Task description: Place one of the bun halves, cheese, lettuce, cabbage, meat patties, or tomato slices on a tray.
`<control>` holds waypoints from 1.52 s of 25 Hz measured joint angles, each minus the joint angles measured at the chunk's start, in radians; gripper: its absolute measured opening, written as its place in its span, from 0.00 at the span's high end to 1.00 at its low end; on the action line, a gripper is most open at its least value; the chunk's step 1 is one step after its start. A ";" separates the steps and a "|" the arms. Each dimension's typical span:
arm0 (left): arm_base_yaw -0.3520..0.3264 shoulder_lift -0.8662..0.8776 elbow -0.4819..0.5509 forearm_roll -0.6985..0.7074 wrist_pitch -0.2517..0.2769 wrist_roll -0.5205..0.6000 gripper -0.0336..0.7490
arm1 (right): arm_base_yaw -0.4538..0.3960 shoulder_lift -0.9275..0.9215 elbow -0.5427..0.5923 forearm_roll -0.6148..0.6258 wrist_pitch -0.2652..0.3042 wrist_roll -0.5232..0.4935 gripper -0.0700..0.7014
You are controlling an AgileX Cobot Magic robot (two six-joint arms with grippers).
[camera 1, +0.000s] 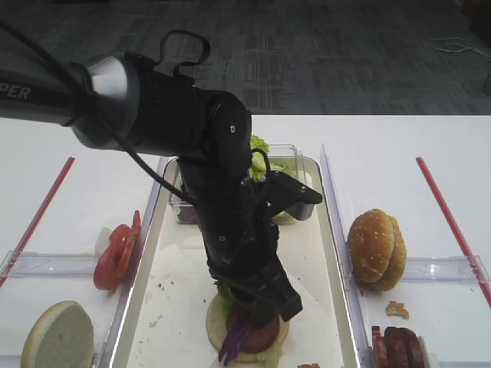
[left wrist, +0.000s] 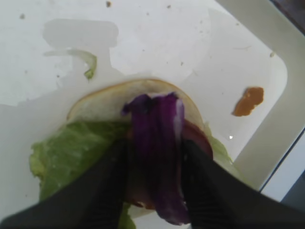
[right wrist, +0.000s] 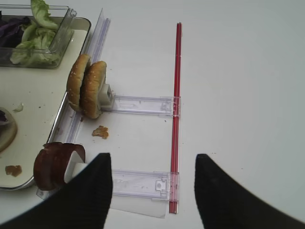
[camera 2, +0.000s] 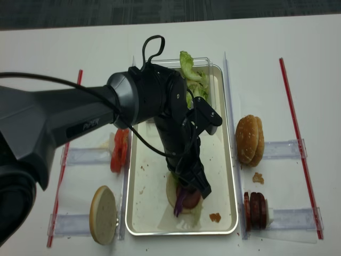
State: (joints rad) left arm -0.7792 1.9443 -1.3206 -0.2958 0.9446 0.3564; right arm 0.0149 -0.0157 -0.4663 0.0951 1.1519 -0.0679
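Note:
On the cream tray (camera 1: 169, 307) lies a stack: a bun half (left wrist: 105, 98) cut face up, lettuce (left wrist: 71, 152), a red-brown slice (left wrist: 198, 138), and on top a purple cabbage strip (left wrist: 157, 143) that droops over the near edge. My left gripper (left wrist: 155, 148) points down onto this stack, its black fingers closed on the cabbage, over the slice. In the high view the left gripper (camera 1: 261, 310) hides only the far part of the stack. My right gripper (right wrist: 152, 167) hovers open over bare table, right of the tray, with nothing between its fingers.
Right of the tray stand upright bun halves (camera 1: 376, 249) and meat patties (camera 1: 395, 345) in clear holders. To the left are tomato slices (camera 1: 115, 253) and another bun half (camera 1: 57, 333). A clear tub of lettuce (camera 1: 284, 165) sits at the tray's far end. Red strips (camera 1: 449, 215) border both sides.

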 joint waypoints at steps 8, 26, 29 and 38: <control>0.000 0.000 -0.014 0.001 0.017 -0.009 0.60 | 0.000 0.000 0.000 0.000 0.000 0.000 0.38; 0.000 0.000 -0.316 0.185 0.269 -0.244 0.60 | 0.000 0.000 0.000 0.000 0.000 -0.002 0.38; 0.000 0.000 -0.332 0.185 0.271 -0.245 0.60 | 0.000 0.000 0.000 0.000 0.000 -0.002 0.38; 0.058 0.000 -0.336 0.187 0.275 -0.247 0.60 | 0.000 0.000 0.000 0.000 0.000 -0.002 0.38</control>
State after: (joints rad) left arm -0.7215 1.9443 -1.6562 -0.1083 1.2198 0.1090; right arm 0.0149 -0.0157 -0.4663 0.0951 1.1519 -0.0697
